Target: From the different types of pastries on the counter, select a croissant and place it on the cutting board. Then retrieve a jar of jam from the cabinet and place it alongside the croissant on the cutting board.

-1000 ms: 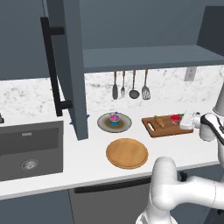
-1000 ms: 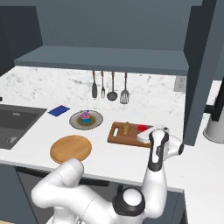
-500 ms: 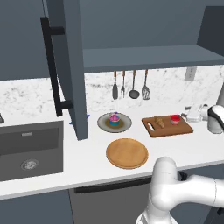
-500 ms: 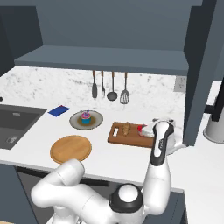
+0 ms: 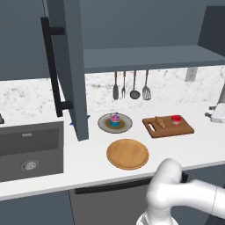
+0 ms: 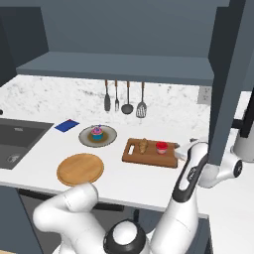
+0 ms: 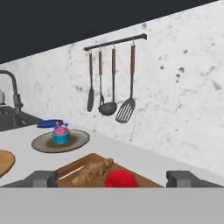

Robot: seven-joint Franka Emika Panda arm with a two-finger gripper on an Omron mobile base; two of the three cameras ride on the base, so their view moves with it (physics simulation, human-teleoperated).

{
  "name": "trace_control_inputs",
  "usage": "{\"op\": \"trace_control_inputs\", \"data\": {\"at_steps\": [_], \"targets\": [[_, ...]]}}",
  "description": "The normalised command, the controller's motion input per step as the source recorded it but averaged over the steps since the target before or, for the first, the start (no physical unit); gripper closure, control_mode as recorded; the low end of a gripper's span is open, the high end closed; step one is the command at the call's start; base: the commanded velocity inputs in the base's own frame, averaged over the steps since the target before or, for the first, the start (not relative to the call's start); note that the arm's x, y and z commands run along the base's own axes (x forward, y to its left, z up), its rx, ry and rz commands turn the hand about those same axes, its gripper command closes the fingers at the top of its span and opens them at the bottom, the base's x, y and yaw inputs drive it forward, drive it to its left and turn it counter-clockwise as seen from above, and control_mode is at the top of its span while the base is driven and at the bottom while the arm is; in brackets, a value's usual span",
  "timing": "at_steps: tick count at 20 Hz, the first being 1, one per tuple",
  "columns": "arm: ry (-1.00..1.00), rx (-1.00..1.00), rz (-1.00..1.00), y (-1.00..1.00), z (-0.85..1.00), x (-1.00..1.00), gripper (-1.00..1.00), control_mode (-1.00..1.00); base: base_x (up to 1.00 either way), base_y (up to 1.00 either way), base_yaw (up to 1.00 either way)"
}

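Your gripper stands wide open with nothing between its fingertips, hanging just off the right end of the board. Straight ahead of the hand, the jam jar sits upright on the board, closest to you, and the croissant lies just beyond it on the same board, near but not touching. Farther out along the counter, past the board, you see the cupcake on a grey plate, and a round wooden plate nearer the counter's front edge. The cabinet door hangs open.
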Motion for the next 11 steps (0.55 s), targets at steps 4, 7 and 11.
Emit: {"op": "trace_control_inputs", "data": {"at_steps": [4, 7, 11], "targets": [[-0.02, 0.01, -0.15, -0.21, 0.22, -1.00, -1.00, -1.00, 0.00, 0.00, 0.00], [0.00, 0.00, -0.11, -0.13, 0.21, -1.00, -1.00, -1.00, 0.00, 0.00, 0.00], [0.00, 0.00, -0.09, -0.14, 0.22, -1.00, -1.00, -1.00, 0.00, 0.00, 0.00]]}}
